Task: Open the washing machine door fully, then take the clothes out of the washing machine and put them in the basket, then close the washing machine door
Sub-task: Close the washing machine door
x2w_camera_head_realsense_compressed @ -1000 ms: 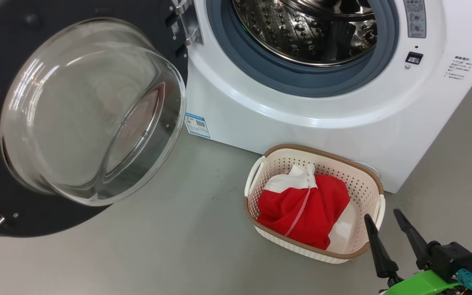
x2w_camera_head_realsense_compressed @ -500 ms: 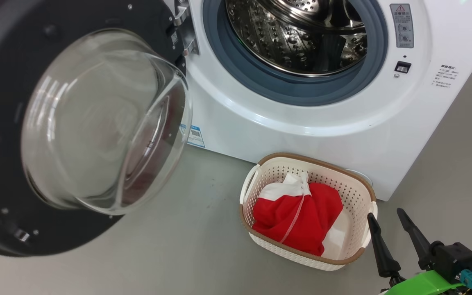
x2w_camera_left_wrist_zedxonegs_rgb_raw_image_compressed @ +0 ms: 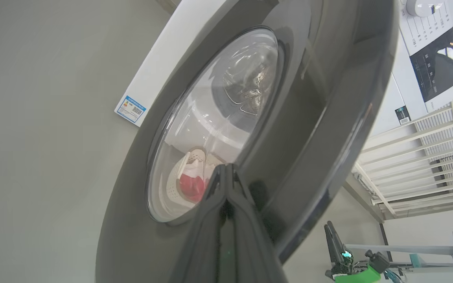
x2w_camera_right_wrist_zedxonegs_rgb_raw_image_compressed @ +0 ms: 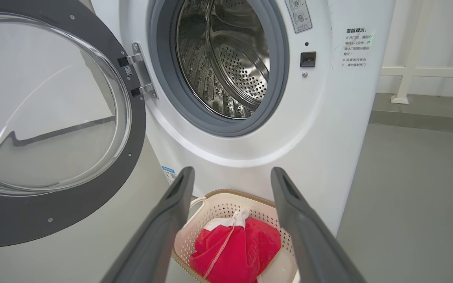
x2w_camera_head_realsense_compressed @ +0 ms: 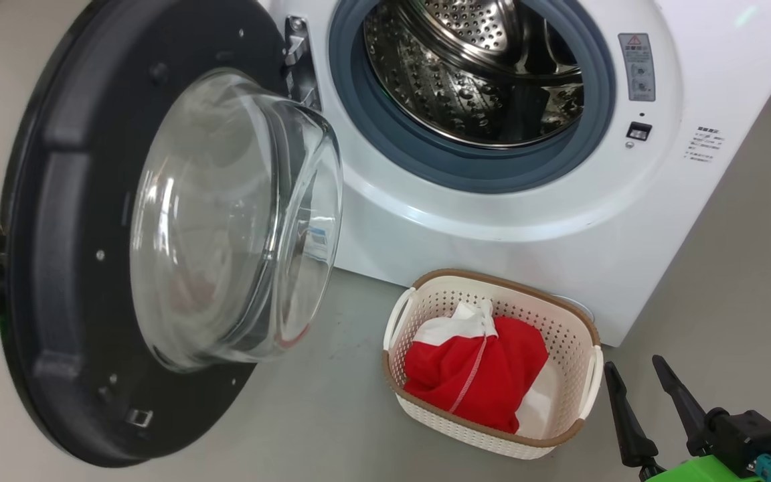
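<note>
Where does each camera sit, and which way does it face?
Head view: on the head, down at the white front-loading washing machine; open right gripper lower right.
Left wrist view: left wrist, facing the round black-rimmed glass door from outside; shut left gripper.
Right wrist view: right wrist, facing the steel drum; open fingers.
Shared: head and right wrist show red clothes in the cream perforated basket.
</note>
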Robot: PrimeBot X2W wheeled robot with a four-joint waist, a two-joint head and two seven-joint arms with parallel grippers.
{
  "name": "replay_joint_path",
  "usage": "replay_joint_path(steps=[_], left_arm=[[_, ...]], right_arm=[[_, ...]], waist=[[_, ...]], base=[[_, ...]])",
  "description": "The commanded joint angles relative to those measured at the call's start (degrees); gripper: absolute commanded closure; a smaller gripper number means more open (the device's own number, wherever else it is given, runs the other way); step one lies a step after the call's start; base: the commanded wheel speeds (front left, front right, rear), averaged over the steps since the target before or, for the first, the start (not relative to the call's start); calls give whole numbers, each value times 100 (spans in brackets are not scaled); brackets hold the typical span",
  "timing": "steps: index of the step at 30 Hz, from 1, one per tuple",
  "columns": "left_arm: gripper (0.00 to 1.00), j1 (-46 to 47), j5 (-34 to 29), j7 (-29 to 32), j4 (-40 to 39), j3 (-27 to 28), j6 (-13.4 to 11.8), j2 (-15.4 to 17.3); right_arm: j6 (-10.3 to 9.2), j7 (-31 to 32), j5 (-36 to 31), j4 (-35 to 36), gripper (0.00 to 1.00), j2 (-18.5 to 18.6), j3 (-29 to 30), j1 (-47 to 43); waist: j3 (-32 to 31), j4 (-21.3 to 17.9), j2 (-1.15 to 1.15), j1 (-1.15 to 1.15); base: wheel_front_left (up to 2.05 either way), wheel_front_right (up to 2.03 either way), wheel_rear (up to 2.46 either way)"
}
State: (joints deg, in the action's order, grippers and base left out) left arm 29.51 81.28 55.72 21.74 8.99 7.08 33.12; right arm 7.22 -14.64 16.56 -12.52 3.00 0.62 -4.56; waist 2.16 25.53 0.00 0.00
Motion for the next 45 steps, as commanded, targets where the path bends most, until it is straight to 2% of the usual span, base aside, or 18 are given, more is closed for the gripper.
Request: replay_joint_path(steps=[1,19,24,32,45], left_arm=[[100,20,163,79,-296,167,40,216],[100,-237,665,238,-1727,-353,41,-196],[100,-171,670,58,-2105,-536,41,-453],[100,-126,557,-257,-2325,-748,41,-650],[100,-577,212,-1087,-2145,-867,41,-505]], right_arm=[[26,-36,16,164,0,27,-137,26],[26,-36,17,194,0,9,-144,-42],[26,-36,14,196,0,17,-136,-42],[26,-36,10,196,0,13,-144,-24],[26,-36,20,175,0,5,-166,-45]], waist=[[-39,-63,0,0],[-76,-527,0,0],[-62,-657,0,0],[-35,-756,0,0],[-141,-668,0,0]], base=[[0,0,0],[0,0,0],[0,0,0],[0,0,0],[0,0,0]])
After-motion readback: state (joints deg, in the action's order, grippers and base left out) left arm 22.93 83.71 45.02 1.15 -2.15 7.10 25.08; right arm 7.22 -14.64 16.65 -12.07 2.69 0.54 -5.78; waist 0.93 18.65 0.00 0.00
